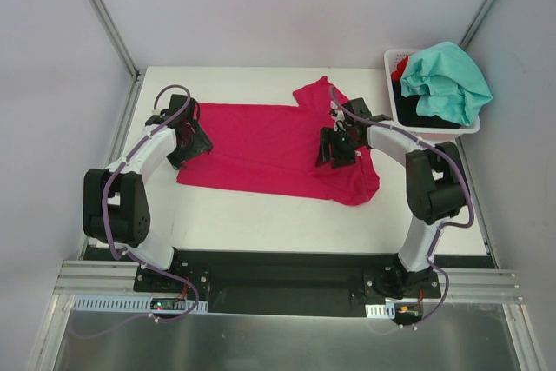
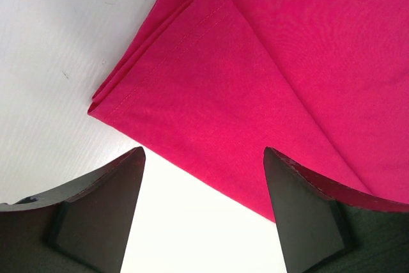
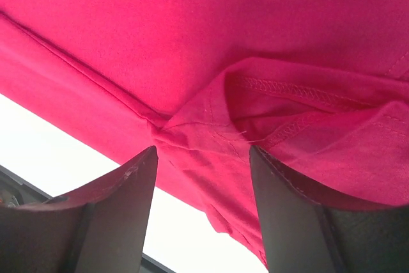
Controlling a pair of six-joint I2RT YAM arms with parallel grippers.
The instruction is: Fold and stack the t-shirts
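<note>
I have the pink shirt point(image 1: 269, 149) lying flat across the middle of the table point(image 1: 261, 223), running from 9 to 3 o'clock. The teal shirt point(image 1: 447, 82) is heaped on the basket point(image 1: 432, 130) at 2 o'clock.

The left gripper point(image 1: 188, 141) hangs over the shirt's 9 o'clock end. Its fingers are wide apart and hold nothing, and the doubled hem corner point(image 2: 102, 103) lies just beyond them.

The right gripper point(image 1: 339, 147) is at the 3 o'clock end. It is also spread, with a pucker point(image 3: 192, 126) of cloth near the stitched seam point(image 3: 287, 87) between the jaws but not pinched.

My worry is an uneven grab. If the right jaws close on that pucker, they may take a wad or a single layer, and the fold would drag crooked. The left fingers sit at the very edge, so closing there could catch only the top ply or miss altogether. If one arm lifts before the other, the shirt will skew.
</note>
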